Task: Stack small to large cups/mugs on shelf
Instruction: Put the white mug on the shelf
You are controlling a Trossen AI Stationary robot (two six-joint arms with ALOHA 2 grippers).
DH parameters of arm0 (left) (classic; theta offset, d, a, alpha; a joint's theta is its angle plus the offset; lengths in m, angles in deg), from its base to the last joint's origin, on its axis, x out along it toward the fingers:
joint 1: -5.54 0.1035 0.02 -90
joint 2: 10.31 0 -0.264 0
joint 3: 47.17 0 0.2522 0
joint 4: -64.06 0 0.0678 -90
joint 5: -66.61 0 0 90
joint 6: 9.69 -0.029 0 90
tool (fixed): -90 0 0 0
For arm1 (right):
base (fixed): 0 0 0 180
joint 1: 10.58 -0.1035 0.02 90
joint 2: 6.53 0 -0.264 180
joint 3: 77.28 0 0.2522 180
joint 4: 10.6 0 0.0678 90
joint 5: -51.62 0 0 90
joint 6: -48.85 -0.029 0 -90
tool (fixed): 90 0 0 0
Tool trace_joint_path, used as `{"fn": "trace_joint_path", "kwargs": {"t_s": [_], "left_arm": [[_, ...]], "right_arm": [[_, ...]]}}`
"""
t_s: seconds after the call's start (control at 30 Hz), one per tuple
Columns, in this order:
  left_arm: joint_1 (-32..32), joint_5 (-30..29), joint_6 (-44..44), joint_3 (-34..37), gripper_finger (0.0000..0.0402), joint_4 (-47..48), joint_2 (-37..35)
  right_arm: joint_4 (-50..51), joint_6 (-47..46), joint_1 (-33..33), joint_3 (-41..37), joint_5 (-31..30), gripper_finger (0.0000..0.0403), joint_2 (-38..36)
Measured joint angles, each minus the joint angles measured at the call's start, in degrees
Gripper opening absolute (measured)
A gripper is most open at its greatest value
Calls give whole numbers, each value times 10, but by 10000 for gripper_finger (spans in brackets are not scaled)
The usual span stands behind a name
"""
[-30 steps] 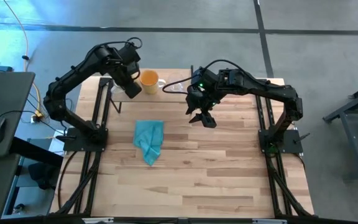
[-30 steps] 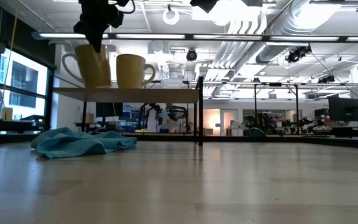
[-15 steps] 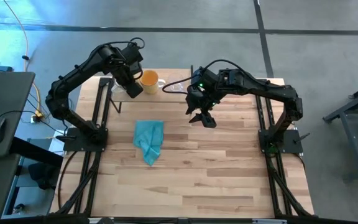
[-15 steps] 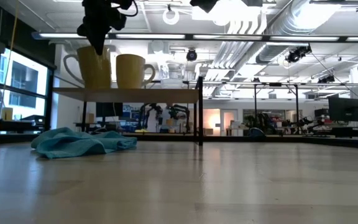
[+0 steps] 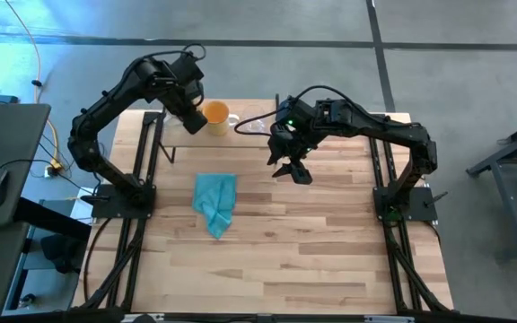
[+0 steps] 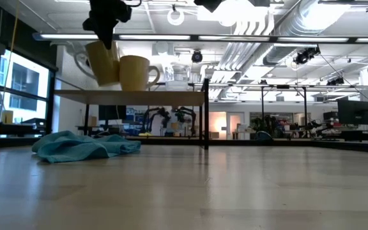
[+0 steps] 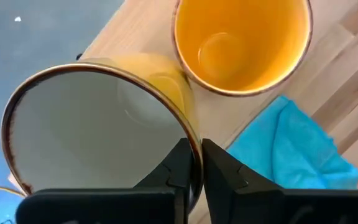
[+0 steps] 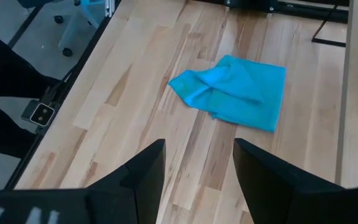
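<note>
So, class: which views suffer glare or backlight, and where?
Low view: bright ceiling lights behind the shelf leave the yellow mug and orange mug dim and backlit. High view: bluish light washes the floor at upper left. Wrist views: evenly lit.

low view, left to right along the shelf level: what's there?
yellow mug, tilted, its rim pinched by the left gripper from above → orange mug, upright on the shelf → clear glass cup → the shelf's black right post.
</note>
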Motion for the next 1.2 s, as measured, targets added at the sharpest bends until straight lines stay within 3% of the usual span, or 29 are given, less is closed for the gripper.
{"fn": "trace_joint_path", "kwargs": {"t_s": [0.33,0.83,1.2], "left_arm": [[-1,7,1,45,4,0,11],[-1,16,1,48,2,-2,13],[0,34,3,50,28,-1,14]], "right_arm": [[6,-10,0,0,1,181,0],[8,-14,-1,0,1,181,0],[8,-12,-1,0,1,181,0]]}}
